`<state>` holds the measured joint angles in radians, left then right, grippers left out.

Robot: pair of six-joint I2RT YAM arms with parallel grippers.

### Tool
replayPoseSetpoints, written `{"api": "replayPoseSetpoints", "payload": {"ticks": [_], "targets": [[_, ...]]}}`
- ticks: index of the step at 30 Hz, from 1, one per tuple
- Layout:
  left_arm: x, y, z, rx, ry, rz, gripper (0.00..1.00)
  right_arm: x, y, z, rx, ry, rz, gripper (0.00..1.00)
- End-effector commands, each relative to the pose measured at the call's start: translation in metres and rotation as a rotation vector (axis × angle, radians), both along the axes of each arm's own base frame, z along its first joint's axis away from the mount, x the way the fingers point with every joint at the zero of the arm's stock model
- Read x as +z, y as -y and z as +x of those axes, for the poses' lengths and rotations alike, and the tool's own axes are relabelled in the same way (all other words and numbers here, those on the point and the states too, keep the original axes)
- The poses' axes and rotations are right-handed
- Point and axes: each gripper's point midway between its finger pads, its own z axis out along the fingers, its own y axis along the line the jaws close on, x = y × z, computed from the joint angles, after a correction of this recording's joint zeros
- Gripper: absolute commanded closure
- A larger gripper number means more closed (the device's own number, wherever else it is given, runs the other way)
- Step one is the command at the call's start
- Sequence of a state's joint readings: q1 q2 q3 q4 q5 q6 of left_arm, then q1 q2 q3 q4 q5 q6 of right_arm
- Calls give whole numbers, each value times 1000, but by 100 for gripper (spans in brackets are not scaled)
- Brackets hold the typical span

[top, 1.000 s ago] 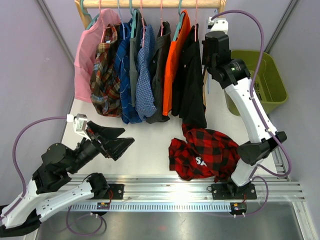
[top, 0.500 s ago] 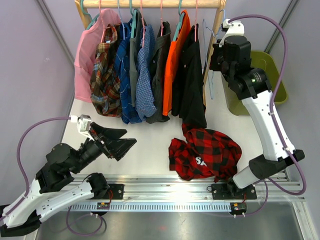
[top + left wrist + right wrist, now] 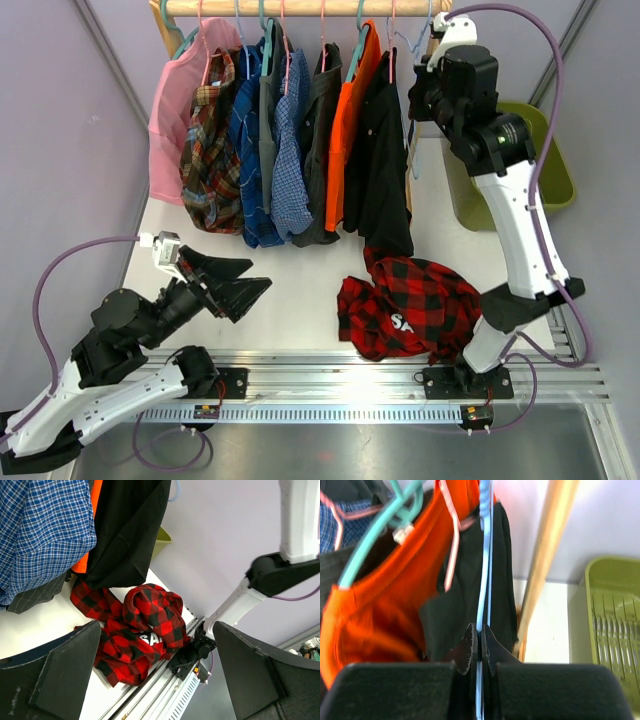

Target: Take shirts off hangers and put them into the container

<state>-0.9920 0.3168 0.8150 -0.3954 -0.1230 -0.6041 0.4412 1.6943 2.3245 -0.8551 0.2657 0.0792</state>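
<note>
A red-and-black plaid shirt [image 3: 410, 305] lies crumpled on the white table by the right arm's base; the left wrist view shows this shirt [image 3: 135, 630] too. Several shirts hang on hangers from the wooden rail [image 3: 300, 8], with the orange [image 3: 345, 140] and the black [image 3: 380, 170] furthest right. My right gripper [image 3: 428, 88] is up by the rail's right end, shut on a bare pale blue hanger [image 3: 485, 555]; its jaws [image 3: 480, 635] pinch the thin wire. My left gripper [image 3: 258, 275] hovers low at the left, open and empty, facing the plaid shirt. The olive-green container [image 3: 548, 150] stands at the far right.
The rack's wooden post [image 3: 547, 565] stands between the hanging black shirt and the container [image 3: 610, 620]. Pink and teal hangers [image 3: 375, 525] carry the orange shirt and its neighbours. An aluminium rail [image 3: 350, 375] runs along the near table edge. Purple walls close in both sides.
The right arm, still holding the pale blue hanger, swung right toward the container and has come back up and left toward the rail's end. The left arm barely shifted.
</note>
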Motion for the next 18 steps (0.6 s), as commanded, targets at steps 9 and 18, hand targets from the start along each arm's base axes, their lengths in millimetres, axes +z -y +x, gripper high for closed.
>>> {"api": "replayPoseSetpoints", "payload": {"ticks": [9, 18], "targets": [[12, -14, 2, 52, 42, -39, 1, 6, -7, 40, -26, 42, -60, 100], [9, -17, 3, 65, 41, -29, 1, 19, 9, 52, -109, 98, -49, 100]]}}
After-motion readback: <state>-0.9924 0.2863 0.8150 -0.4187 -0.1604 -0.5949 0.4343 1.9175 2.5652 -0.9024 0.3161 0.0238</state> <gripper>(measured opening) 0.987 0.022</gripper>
